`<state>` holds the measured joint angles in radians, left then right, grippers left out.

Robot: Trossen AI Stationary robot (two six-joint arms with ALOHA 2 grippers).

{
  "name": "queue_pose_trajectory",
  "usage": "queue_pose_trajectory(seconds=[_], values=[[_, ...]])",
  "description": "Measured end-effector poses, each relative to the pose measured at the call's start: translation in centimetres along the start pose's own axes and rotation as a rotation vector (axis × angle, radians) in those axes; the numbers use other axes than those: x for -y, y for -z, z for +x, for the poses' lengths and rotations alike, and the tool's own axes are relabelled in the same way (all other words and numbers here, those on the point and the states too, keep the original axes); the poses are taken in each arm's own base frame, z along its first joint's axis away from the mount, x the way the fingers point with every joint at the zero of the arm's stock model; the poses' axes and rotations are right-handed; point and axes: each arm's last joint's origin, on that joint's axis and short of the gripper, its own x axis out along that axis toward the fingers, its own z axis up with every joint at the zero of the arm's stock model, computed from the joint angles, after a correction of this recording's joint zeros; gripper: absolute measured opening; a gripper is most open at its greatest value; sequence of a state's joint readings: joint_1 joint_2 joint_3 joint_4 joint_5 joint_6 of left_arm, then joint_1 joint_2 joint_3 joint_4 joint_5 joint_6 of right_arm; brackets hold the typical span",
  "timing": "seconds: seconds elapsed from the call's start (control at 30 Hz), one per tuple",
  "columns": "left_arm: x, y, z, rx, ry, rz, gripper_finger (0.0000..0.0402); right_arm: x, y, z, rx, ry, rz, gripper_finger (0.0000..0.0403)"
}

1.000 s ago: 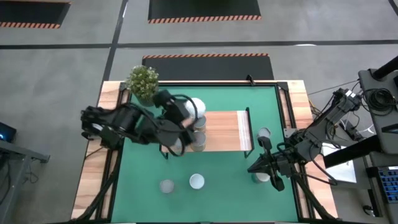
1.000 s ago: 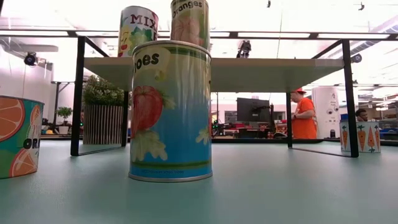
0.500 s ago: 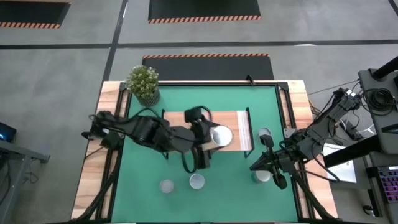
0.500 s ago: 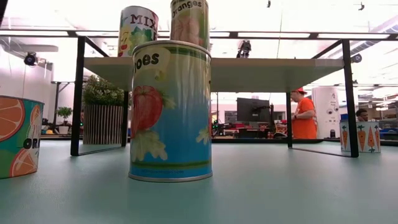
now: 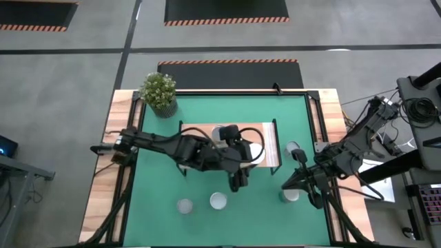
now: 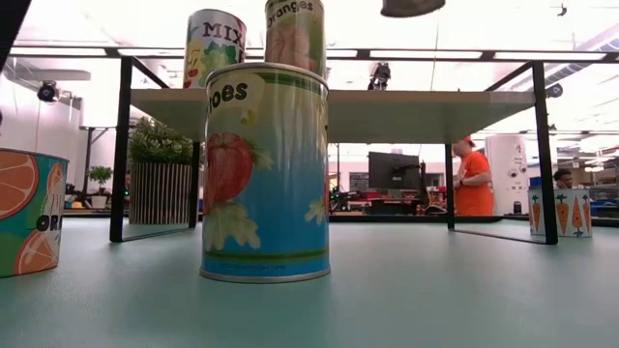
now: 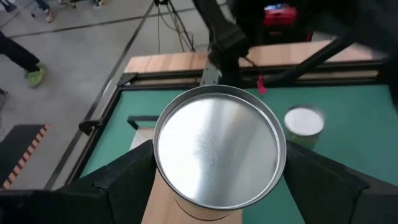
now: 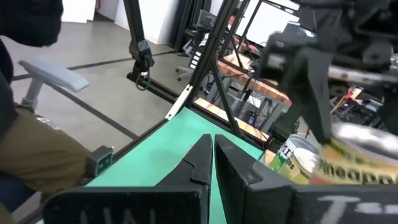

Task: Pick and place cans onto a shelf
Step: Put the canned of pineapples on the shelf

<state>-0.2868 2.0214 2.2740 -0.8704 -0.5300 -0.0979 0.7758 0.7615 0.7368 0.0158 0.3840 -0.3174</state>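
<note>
The left gripper (image 7: 217,186) is over the right-hand part of the shelf (image 5: 265,131), its two fingers (image 7: 124,177) spread wide on either side of a can (image 7: 217,155) and holding it by the wall just below the rim; the silvery lid faces the wrist camera. The right gripper (image 8: 213,155) waits raised near the table's right edge with its fingers pressed together and nothing between them, above the level of a can (image 5: 289,195) standing on the green mat (image 5: 262,220). Handling, as a judgement: the cans are rigid thin-walled metal cylinders, smooth and somewhat slippery under a glossy printed label, and their weight cannot be told. Take hold across the diameter on the side wall, near or slightly above mid-height, with the axis kept vertical; a grip high on the rim risks the can swinging or sliding. Set it down flat, since a tall narrow can tips easily. Three cans already stand on the shelf: one (image 6: 215,48) reads "MIX", another reads "Oranges", partly cut off. In the low view, a can (image 6: 266,174) on the mat in front shows a tomato picture and the letters "oes". A can (image 6: 29,213) at the edge bears orange slices. A carton-like item with carrots (image 6: 561,213) stands far off. In the right wrist view one label (image 8: 360,171) reads "Pineapple"
</note>
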Motion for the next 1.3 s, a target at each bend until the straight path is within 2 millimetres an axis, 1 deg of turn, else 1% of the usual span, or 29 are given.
queue_pose_trajectory(seconds=[0.1,0.3,0.4,0.57,0.77,0.97,1.3], values=[[-0.2,0.8,1.1,-0.033,-0.001,-0.004,0.03,-0.1,-0.1,-0.4,0.005,-0.011,0.004,0.0009],[0.0,2.7,3.9,-0.058,0.004,-0.019,0.03,-0.2,-0.1,-0.6,0.009,-0.018,0.004,0.0009],[-0.3,3.4,4.8,-0.074,0.018,-0.047,0.03,-0.2,-0.1,-0.6,0.009,-0.017,0.004,0.0009],[-1.3,4.5,6.1,-0.118,-0.014,-0.09,0.03,-0.2,-0.1,-0.6,0.01,-0.017,0.004,0.0009],[-2.2,5.2,7.0,-0.137,-0.046,-0.137,0.03,-0.2,-0.1,-0.6,0.01,-0.017,0.004,0.0009],[-2.6,5.4,7.2,-0.144,-0.056,-0.147,0.0302,-0.2,-0.1,-0.6,0.01,-0.016,0.003,0.0009],[-2.5,5.6,7.3,-0.162,-0.055,-0.131,0.0341,-0.2,-0.1,-0.6,0.01,-0.016,0.003,0.0009]])
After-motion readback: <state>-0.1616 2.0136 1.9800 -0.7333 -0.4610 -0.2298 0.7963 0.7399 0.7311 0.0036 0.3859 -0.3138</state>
